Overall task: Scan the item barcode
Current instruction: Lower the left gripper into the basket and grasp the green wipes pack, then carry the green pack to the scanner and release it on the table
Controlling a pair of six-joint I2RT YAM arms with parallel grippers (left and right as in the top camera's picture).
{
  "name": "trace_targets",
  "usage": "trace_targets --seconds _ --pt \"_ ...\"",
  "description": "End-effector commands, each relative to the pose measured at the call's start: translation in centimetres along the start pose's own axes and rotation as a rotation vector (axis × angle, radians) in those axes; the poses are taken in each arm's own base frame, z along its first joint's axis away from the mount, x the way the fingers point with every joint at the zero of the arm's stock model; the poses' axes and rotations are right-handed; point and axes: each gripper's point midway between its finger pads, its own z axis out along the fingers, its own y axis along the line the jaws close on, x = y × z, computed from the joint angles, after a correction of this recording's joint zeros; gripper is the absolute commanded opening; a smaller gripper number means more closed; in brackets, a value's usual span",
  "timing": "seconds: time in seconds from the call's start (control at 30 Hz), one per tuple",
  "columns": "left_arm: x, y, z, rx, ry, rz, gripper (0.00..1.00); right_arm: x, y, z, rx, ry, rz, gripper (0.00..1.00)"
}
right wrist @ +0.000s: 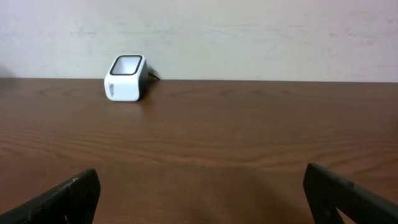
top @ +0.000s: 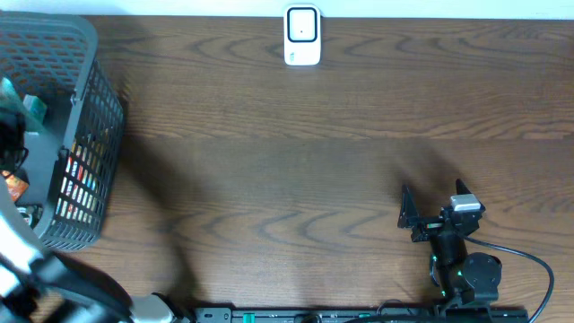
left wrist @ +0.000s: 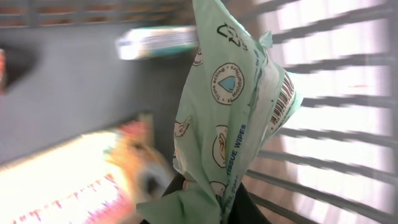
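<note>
Green film, crinkled: one wipes pack (left wrist: 230, 112) stands up out of the left hand (left wrist: 208, 202). It is pinched at its lower edge, jaws drawn narrow on the wrapper. The pack rises straight ahead of the fingers, inside the grey basket (left wrist: 336, 137), with the slatted wall just beyond it. Likely reason for the edge grip: it leaves the broad faces bare, so the printed side can be turned toward a reader. One barcode (left wrist: 283, 99) shows on the pack's side seam, to the right of the hand. It faces the basket wall, not anything that could read it.

Left of the held pack, loose in the basket: one pale box (left wrist: 155, 42) farther off, one orange-and-red pack (left wrist: 93, 180) nearer. Both are blurred and their labels are unreadable. The overhead view shows more coloured items through the mesh; no count possible.

Right hand (right wrist: 200, 183) is spread wide, holding nothing, low over the bare worktop (right wrist: 249, 137). One white scanner (right wrist: 126, 78) sits well ahead of it and off to its left, window tilted upward. It is presumably parked at the far edge so either arm can present an item over it. It is well apart from the left hand and its pack.

Count: two arms, one basket, one scanner, one pack in grip, one barcode seen. Judged stage: pick made, lift and carry to the scanner not yet done.
</note>
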Motion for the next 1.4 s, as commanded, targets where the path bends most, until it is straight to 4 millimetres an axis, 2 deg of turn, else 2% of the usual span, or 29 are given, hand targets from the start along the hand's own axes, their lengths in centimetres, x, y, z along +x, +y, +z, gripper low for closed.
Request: trace_targets --seconds 0.0,0.1,0.13,0.27,0.43,0.57,0.7,0.83,0.9,1.07,1.17,1.37 --pt "1.4 -4.7 -5.9 0.162 0.003 -0.087 0.08 0.1 0.1 0.0 0.000 0.003 -0.015 0.99" --pt "2.2 -6.1 -9.2 0.201 -0.028 -0.063 0.08 0.1 0.1 0.0 0.000 0.003 -0.015 0.99" --pt "2.7 -6.7 -11.2 0.224 -0.049 -0.047 0.08 0.1 0.1 0.0 0.000 0.003 -0.015 0.99" --pt "4.9 -9.1 -14.2 0.337 -0.006 -0.002 0.07 0.1 0.1 0.0 0.000 0.003 -0.015 0.99" --pt "10.0 -12.9 -16.1 0.479 0.173 0.013 0.08 0.1 0.1 0.0 0.000 0.003 -0.015 0.99" --pt "15.4 -15.6 -16.0 0.530 0.313 0.132 0.08 0.1 0.1 0.0 0.000 0.003 -0.015 0.99" --pt "21.5 -17.7 -15.1 0.542 0.436 0.264 0.07 0.1 0.1 0.0 0.000 0.003 -0.015 0.99" --pt "27.5 -18.4 -13.1 0.481 0.495 0.397 0.08 0.1 0.1 0.0 0.000 0.003 -0.015 0.99" --pt "30.8 -18.3 -11.5 0.423 0.513 0.462 0.07 0.1 0.1 0.0 0.000 0.003 -0.015 0.99" --pt "37.4 -17.4 -7.7 0.308 0.539 0.586 0.07 0.1 0.1 0.0 0.000 0.003 -0.015 0.99" --pt "41.7 -17.0 -5.5 0.281 0.577 0.650 0.08 0.1 0.1 0.0 0.000 0.003 -0.015 0.99" --pt "48.9 -16.4 -1.1 0.285 0.651 0.707 0.08 0.1 0.1 0.0 0.000 0.003 -0.015 0.99"
